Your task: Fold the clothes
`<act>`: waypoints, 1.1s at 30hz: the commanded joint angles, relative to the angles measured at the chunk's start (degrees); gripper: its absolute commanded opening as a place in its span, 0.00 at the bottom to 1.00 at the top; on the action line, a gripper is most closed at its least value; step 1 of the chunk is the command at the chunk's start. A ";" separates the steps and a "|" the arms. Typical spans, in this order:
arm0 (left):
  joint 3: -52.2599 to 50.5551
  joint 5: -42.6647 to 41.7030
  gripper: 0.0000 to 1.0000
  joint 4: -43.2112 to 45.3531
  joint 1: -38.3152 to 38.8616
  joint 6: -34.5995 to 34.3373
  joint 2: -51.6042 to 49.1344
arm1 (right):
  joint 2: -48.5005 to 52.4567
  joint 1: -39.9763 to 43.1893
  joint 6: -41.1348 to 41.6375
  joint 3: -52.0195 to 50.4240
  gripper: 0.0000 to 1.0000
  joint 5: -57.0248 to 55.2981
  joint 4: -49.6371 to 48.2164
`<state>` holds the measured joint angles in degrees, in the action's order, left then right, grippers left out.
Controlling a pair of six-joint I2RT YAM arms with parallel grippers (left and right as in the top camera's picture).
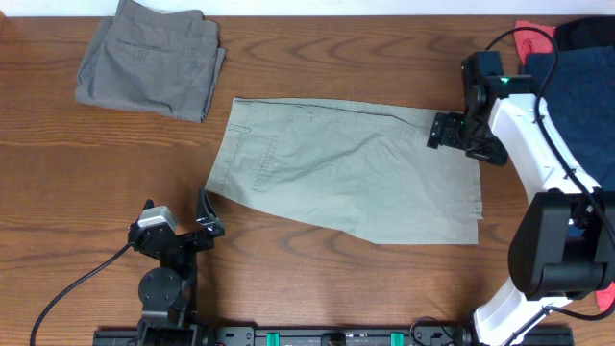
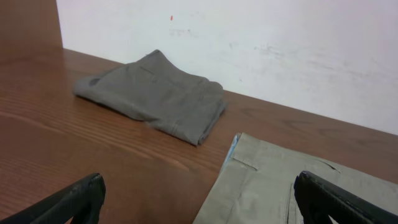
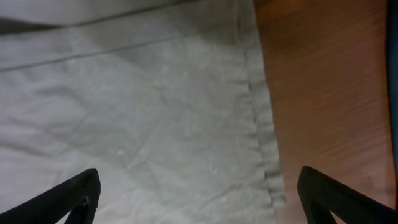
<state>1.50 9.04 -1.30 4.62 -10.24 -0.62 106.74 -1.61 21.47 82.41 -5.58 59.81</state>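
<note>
Overhead straight down on table (image 1: 288, 279), left wrist low facing wall (image 2: 280, 50), right wrist close above shorts (image 3: 137, 112), shorts in all three

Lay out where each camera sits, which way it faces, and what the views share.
Overhead: above the table, looking straight down; khaki shorts, grey shorts, left gripper and right gripper show.
Left wrist: low on the left arm, facing across the table to the wall; own fingertips at the bottom corners.
Right wrist: on the right arm, close above the khaki shorts' hem; own fingertips at the bottom corners.
Shared: khaki shorts in all three; grey shorts in overhead and left wrist.
</note>
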 commanded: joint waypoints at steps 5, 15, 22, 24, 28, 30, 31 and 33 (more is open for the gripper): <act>-1.27 1.07 0.98 -1.88 0.07 0.79 0.33 | -1.62 1.33 -8.02 -4.24 0.99 1.44 -3.56; -1.27 1.07 0.98 -1.88 0.07 0.79 0.33 | -1.62 1.33 -10.45 -8.94 0.99 1.55 -7.58; -1.27 1.07 0.98 -1.88 0.07 0.79 0.33 | -1.62 1.33 -10.69 -13.73 0.99 3.69 -11.56; -1.27 1.07 0.98 -1.88 0.07 0.79 0.33 | -1.62 1.33 -10.69 -15.10 0.99 3.67 -12.59; -1.27 1.07 0.98 -1.90 0.07 0.79 0.33 | -1.62 1.33 -10.67 -16.31 0.99 3.67 -13.11; -1.27 1.07 0.98 -1.88 0.07 0.79 0.33 | -1.62 1.51 -10.67 -16.65 0.99 3.65 -13.38; -1.27 1.07 0.98 -1.88 0.07 0.79 0.33 | -1.62 1.68 -10.64 -16.83 0.99 3.65 -13.42; -1.27 1.07 0.98 -1.90 0.07 0.79 0.33 | -1.62 2.14 -10.62 -17.55 0.99 3.67 -13.57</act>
<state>1.50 9.04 -1.32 4.62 -10.24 -0.62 106.65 -0.40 11.49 65.87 -2.13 46.44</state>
